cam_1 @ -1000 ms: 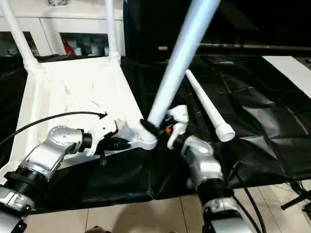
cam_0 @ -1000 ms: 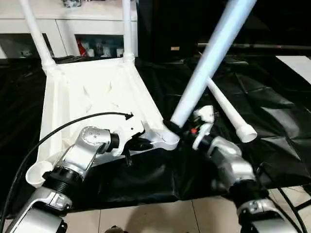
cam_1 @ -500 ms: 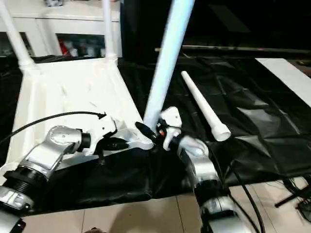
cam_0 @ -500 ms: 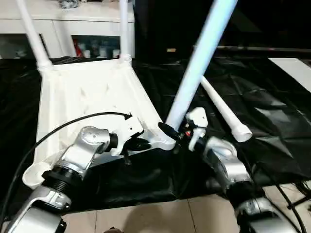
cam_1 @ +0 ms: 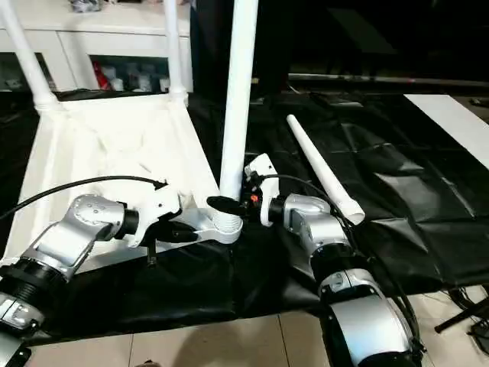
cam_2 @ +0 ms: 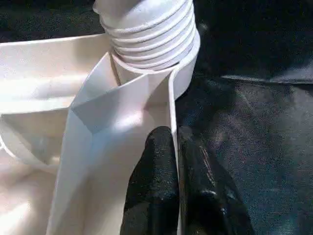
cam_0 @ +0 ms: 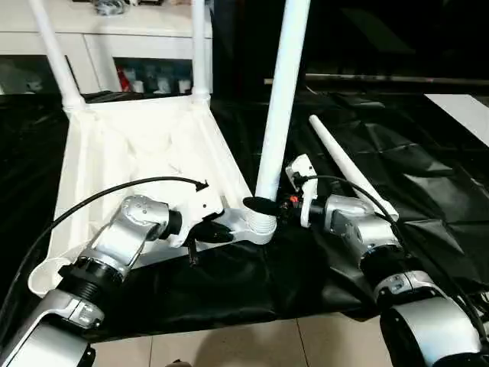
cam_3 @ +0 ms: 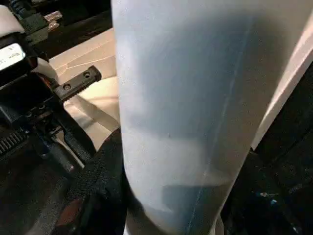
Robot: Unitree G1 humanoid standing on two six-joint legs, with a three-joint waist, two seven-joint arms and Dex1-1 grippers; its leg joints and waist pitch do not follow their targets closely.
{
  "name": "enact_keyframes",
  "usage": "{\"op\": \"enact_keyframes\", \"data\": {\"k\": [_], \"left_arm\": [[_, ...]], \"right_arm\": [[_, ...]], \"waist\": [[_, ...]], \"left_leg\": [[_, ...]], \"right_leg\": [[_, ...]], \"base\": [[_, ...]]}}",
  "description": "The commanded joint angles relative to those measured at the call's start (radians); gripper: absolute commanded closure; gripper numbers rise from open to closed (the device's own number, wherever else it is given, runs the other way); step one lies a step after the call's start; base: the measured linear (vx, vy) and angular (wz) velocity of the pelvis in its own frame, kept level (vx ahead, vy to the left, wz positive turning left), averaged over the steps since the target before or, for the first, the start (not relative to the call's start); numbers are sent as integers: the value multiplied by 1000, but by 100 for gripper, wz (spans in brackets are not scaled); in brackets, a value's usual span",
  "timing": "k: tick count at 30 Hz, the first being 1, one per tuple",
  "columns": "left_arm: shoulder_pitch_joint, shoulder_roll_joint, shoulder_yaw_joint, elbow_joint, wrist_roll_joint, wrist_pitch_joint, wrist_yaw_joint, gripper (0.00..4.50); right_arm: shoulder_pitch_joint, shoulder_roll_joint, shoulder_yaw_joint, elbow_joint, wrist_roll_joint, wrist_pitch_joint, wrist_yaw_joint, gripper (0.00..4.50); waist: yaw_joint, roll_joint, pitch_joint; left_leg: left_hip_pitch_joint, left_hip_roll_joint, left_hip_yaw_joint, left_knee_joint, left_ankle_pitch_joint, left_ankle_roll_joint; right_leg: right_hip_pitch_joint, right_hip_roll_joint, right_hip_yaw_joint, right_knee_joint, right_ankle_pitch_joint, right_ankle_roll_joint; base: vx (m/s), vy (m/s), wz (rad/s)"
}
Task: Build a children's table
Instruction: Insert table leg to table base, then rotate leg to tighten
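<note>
The children's table top (cam_0: 137, 153) lies upside down on the black cloth, ribs up. Two white legs (cam_0: 53, 53) (cam_0: 200, 46) stand in its far corner sockets. A third leg (cam_0: 281, 99) stands nearly upright in the near right socket (cam_0: 260, 225), its threaded end (cam_2: 151, 29) seated there. My right gripper (cam_0: 267, 205) is shut on this leg's base (cam_3: 186, 112). My left gripper (cam_0: 210, 233) is shut on the table top's thin rim (cam_2: 172, 98) just beside that socket, one finger (cam_2: 156, 186) on each side. A fourth leg (cam_0: 348, 164) lies loose on the cloth to the right.
The near left socket (cam_0: 42, 275) sits on the cloth, set back from its front edge. A white cabinet (cam_0: 130, 38) stands behind the table. A black cable (cam_0: 114, 191) arcs over my left forearm. A white sheet (cam_0: 466, 107) lies at the far right.
The held leg has swung from leaning right to nearly upright in the near right socket, and my right gripper turned with it. The left gripper kept its hold on the rim.
</note>
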Motion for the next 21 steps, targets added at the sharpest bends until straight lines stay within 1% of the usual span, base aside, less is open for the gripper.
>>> {"op": "enact_keyframes", "data": {"k": [1,3,4,6,7,8,9,10,11,12,14,15,16,17,18,19,21], "left_arm": [[-19,6,-28,-4,27,-16,-26,450],[-21,3,-27,-2,30,-18,-14,450],[-23,-1,-22,2,30,-21,-3,450],[-24,-5,-17,7,29,-24,8,450],[-25,-7,-14,11,29,-27,15,450],[-25,-7,-14,11,29,-27,15,450],[-26,-8,-13,15,30,-29,17,450],[-29,-9,-11,21,32,-34,19,450],[-29,-9,-11,21,32,-34,19,450],[-33,-10,-8,28,34,-39,24,450],[-35,-10,-6,30,34,-39,27,450],[-38,-7,-2,37,38,-44,33,450],[-39,-6,-1,40,40,-47,36,450],[-39,-6,-1,40,40,-47,36,450],[-40,-5,0,42,42,-49,38,450],[-35,-1,0,40,43,-49,36,450],[-31,2,0,37,42,-47,34,450]], "right_arm": [[54,-48,-9,61,-49,12,-58,258],[56,-44,-24,60,-41,5,-72,258],[62,-39,-44,54,-28,-6,-95,258],[75,-32,-64,46,-14,-21,-113,258],[99,-22,-83,31,2,-31,-128,258],[99,-22,-83,31,2,-31,-128,258],[118,-15,-94,21,15,-40,-138,258],[142,-3,-104,13,26,-60,-157,258],[142,-3,-104,13,26,-60,-157,258],[162,9,-111,8,26,-86,-177,258],[173,16,-115,5,26,-102,-187,258],[194,29,-108,-1,9,-150,-215,258],[203,32,-102,-4,0,-172,-227,258],[203,32,-102,-4,0,-172,-227,258],[208,35,-98,-6,-6,-186,-235,258],[238,55,-93,-13,-19,-232,-266,258],[252,69,-94,-15,-22,-254,-286,258]], "waist": [[-6,25,-45],[-7,24,-46],[-6,26,-46],[-6,26,-46],[-7,33,-45],[-6,32,-44],[-8,32,-44],[-5,39,-43],[-8,36,-43],[-7,39,-42],[-9,41,-38],[-9,61,-36],[-13,50,-37],[-18,53,-35],[-21,55,-34],[-22,65,-34],[-28,69,-29]], "left_leg": [[30,41,-24,-81,-520,-42],[26,42,-25,-84,-511,-40],[29,43,-24,-84,-511,-39],[29,43,-24,-84,-510,-39],[29,42,-25,-85,-528,-42],[28,42,-25,-86,-532,-41],[29,41,-27,-86,-542,-42],[32,41,-28,-86,-554,-43],[32,40,-28,-86,-560,-42],[33,39,-30,-85,-568,-42],[37,38,-31,-84,-590,-42],[46,35,-34,-81,-622,-46],[46,35,-31,-81,-625,-41],[45,34,-36,-82,-638,-38],[43,36,-40,-86,-649,-36],[39,37,-42,-89,-656,-35],[44,38,-43,-90,-687,-31]], "right_leg": [[7,-79,45,-102,-608,-119],[11,-78,43,-99,-592,-123],[9,-77,44,-101,-585,-125],[9,-78,44,-101,-579,-129],[8,-76,42,-103,-582,-125],[9,-76,41,-106,-590,-121],[8,-76,39,-106,-601,-117],[5,-78,38,-110,-619,-111],[5,-78,37,-112,-626,-108],[4,-78,35,-113,-642,-102],[-1,-77,30,-122,-669,-90],[-5,-77,23,-126,-692,-80],[-4,-75,20,-134,-698,-72],[0,-75,9,-138,-708,-60],[6,-74,2,-138,-705,-55],[12,-75,-2,-140,-699,-51],[11,-75,-23,-150,-705,-43]], "base": [[0,0,0],[0,0,0],[0,0,0],[0,0,0],[0,0,0],[0,0,0],[0,0,0],[0,0,0],[0,0,0],[0,0,0],[0,0,0],[0,0,0],[0,0,0],[0,0,0],[0,0,0],[0,0,0],[0,0,0]]}}
